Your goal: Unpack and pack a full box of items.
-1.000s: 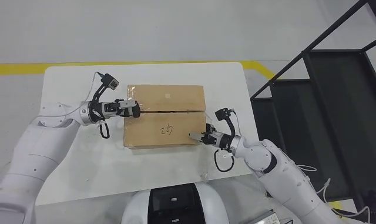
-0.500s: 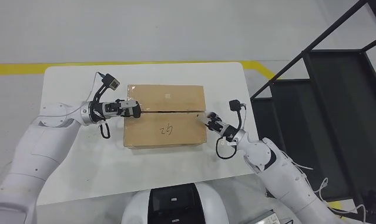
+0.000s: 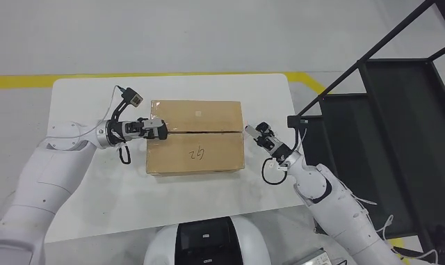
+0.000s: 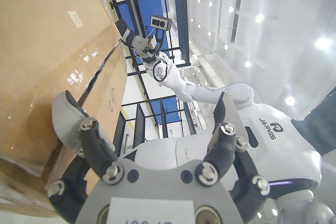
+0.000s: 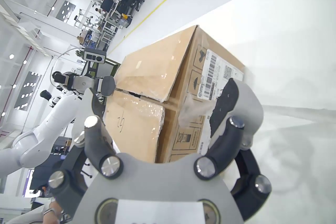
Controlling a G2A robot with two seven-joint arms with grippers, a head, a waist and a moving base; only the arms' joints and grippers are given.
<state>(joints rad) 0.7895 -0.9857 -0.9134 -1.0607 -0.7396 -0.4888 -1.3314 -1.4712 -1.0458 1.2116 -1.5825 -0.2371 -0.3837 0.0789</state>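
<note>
Open fingers at both ends of the box [image 3: 196, 136] seam [image 3: 201, 132].
My left gripper [image 3: 161, 131], fingers spread, rests one pad [image 4: 68, 102] on the box at the seam's end. My right gripper [image 3: 252, 130], also spread, sits just beside the far end. The seam follows the long axis. Matte brown cardboard and glossy tape [image 5: 147, 107], on the white table [image 3: 90, 195].

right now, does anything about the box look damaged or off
Yes: the seam across the top of the box is split with ragged cardboard edges, and crumpled clear tape hangs loose on the labelled end.
</note>
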